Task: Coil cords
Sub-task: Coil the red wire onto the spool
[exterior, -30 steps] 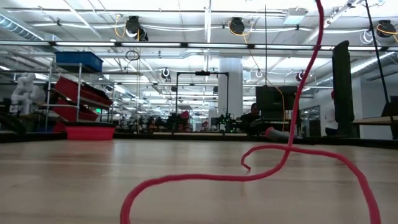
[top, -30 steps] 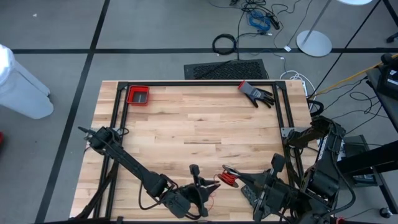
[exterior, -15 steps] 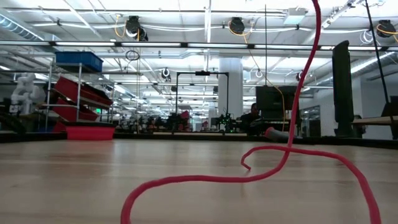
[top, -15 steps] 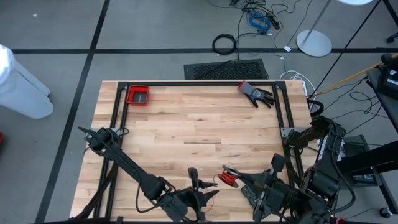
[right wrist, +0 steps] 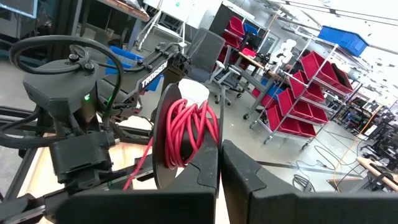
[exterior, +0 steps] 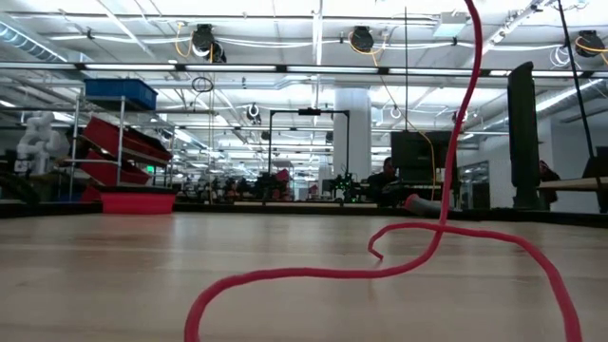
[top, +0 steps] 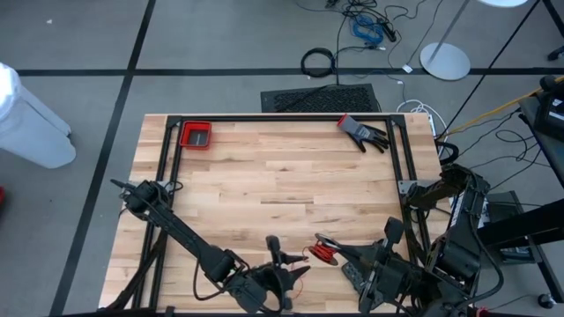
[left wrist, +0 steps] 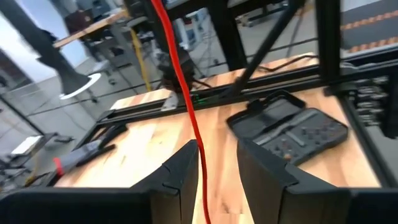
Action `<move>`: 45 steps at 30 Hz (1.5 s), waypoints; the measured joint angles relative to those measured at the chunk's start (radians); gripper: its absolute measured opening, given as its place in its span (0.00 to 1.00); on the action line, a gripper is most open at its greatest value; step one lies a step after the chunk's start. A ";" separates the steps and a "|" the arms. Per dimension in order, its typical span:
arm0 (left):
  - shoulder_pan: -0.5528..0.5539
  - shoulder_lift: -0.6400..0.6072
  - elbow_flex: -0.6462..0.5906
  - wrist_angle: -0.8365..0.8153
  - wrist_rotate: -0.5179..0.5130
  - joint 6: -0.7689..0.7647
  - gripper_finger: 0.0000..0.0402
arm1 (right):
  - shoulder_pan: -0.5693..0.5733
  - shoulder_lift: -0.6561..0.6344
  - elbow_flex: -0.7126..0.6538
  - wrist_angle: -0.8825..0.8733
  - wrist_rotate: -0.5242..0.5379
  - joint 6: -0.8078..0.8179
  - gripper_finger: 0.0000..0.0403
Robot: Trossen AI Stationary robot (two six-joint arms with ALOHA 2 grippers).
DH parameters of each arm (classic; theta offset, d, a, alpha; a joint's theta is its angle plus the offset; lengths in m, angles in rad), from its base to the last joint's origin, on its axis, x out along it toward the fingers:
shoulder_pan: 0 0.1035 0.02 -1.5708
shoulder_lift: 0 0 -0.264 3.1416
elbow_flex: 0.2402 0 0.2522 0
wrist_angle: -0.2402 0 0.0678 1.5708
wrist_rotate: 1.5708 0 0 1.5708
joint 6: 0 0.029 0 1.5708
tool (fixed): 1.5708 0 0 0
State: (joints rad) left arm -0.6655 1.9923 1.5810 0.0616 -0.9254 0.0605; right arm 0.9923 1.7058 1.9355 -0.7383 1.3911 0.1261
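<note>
Left gripper [left wrist: 216, 165] widened since a sec ago, thin red cord [left wrist: 186, 99] slack between fingers. Right gripper [right wrist: 219, 163] unchanged, clamped on black disc [right wrist: 166, 134] w/ coiled cord, near table edge.

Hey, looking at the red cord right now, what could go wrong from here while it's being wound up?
1. The red cord runs through the gap between the left gripper fingers, which stand apart, so it may slide out sideways.
2. Loose loops lie on the table; pulling them in could make a knot.
3. The right gripper pinches the spool at its edge, so a hard tug on the cord might twist the spool free.
</note>
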 joint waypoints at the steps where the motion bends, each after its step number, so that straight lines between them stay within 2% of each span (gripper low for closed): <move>1: -0.001 0.000 0.000 0.000 -0.013 0.000 0.29 | 0.000 0.000 0.000 0.000 0.000 0.000 0.00; 24: -0.015 0.000 0.000 -0.001 -0.079 -0.001 0.29 | 0.000 0.000 0.000 -0.006 0.000 0.000 0.00; 37: -0.013 0.000 0.000 -0.001 -0.077 -0.003 0.29 | 0.000 0.000 0.000 -0.006 0.000 0.003 0.00; 45: 0.010 0.000 0.000 -0.002 0.000 -0.053 0.29 | 0.000 0.000 0.000 -0.006 0.000 0.004 0.00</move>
State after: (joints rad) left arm -0.6559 1.9923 1.5810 0.0601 -0.9250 0.0070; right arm 0.9921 1.7058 1.9354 -0.7445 1.3907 0.1299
